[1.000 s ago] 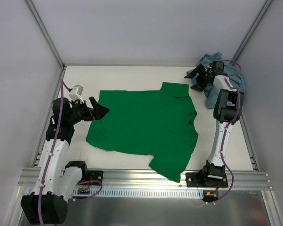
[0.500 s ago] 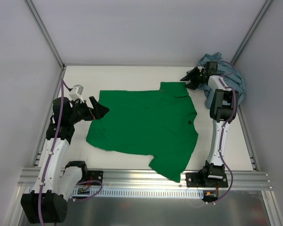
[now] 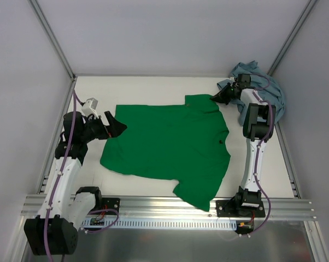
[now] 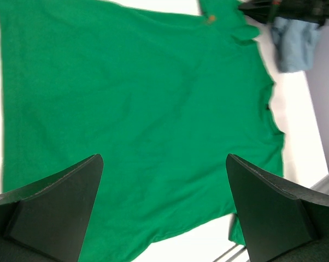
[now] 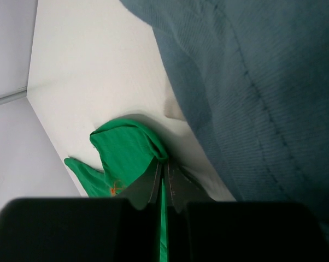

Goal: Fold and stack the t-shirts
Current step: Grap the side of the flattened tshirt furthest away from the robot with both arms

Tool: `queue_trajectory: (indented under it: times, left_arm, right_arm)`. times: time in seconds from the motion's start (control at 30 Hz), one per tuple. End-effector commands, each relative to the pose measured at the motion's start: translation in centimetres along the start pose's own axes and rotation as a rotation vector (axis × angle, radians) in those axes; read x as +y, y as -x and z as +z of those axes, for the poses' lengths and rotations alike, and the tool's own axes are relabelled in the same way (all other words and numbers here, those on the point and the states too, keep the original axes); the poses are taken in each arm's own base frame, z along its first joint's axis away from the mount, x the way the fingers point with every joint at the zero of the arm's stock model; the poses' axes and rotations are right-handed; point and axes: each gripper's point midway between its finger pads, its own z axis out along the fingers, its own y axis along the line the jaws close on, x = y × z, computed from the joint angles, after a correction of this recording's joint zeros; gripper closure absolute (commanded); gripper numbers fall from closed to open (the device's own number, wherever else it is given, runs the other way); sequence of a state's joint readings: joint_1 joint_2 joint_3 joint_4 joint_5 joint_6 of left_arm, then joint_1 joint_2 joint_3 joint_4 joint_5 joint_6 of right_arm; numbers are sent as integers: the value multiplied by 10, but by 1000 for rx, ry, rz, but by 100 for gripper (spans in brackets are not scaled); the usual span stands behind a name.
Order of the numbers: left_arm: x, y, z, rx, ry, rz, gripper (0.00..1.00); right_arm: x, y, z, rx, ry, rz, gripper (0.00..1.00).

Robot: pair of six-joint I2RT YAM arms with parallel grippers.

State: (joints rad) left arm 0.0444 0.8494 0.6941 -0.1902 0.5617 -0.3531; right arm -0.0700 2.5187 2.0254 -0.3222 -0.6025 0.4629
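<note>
The bright green t-shirt (image 3: 170, 143) lies spread flat across the middle of the table, also filling the left wrist view (image 4: 131, 109). My right gripper (image 3: 215, 98) is shut on its far right edge at the far sleeve; green cloth (image 5: 126, 153) is pinched between the jaws of my right gripper (image 5: 164, 164). The blue-grey t-shirt (image 3: 263, 87) lies crumpled in the far right corner, under and behind the right arm, and fills the right part of the right wrist view (image 5: 263, 82). My left gripper (image 3: 119, 128) hovers open at the green shirt's left edge, its fingers (image 4: 60, 202) wide apart with nothing between them.
White walls with metal posts (image 3: 52, 38) enclose the table on three sides. An aluminium rail (image 3: 170, 207) runs along the near edge. The green shirt's near sleeve (image 3: 194, 199) reaches over that rail.
My right gripper moved left from the blue-grey shirt to the green shirt's far right edge and shut on it. The left arm has stayed in place.
</note>
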Motion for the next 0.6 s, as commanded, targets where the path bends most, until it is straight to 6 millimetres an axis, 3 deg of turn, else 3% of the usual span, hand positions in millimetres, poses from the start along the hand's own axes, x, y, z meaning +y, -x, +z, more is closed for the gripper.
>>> queue_trajectory:
  times: [0.0, 0.03, 0.07, 0.1, 0.17, 0.2, 0.33, 0.37, 0.4, 0.47, 0.5, 0.57]
  left_arm:
    - [23, 10, 17, 9, 107, -28, 1]
    - [25, 24, 22, 5, 129, -25, 1]
    - [42, 13, 37, 88, 177, -67, 1]
    - [43, 29, 42, 83, 190, -62, 1]
    - [70, 24, 66, 145, 264, -105, 1]
    - [74, 36, 73, 131, 274, -102, 1]
    - [107, 51, 111, 99, 321, -154, 1]
    - [121, 41, 126, 143, 324, -186, 1]
    - [122, 55, 134, 132, 308, -192, 1]
    - [136, 43, 154, 191, 306, -233, 2]
    - [138, 53, 160, 171, 294, -228, 3]
    - [148, 47, 172, 196, 294, -236, 3]
  right_arm:
    - [29, 4, -23, -32, 24, -52, 100]
    - [33, 5, -27, -38, 32, -56, 99]
    - [39, 5, -34, -44, 44, -63, 100]
    - [43, 5, -37, -49, 48, -63, 100]
    - [53, 4, -47, -53, 71, -73, 99]
    - [56, 2, -50, -54, 76, -76, 100]
    - [68, -4, -65, -60, 105, -85, 99]
    - [70, -6, -67, -61, 114, -90, 99]
    - [71, -9, -72, -63, 118, -91, 100]
    - [75, -11, -76, -64, 127, -94, 100]
    - [77, -12, -79, -63, 131, -94, 99]
    - [78, -14, -81, -59, 139, -89, 99]
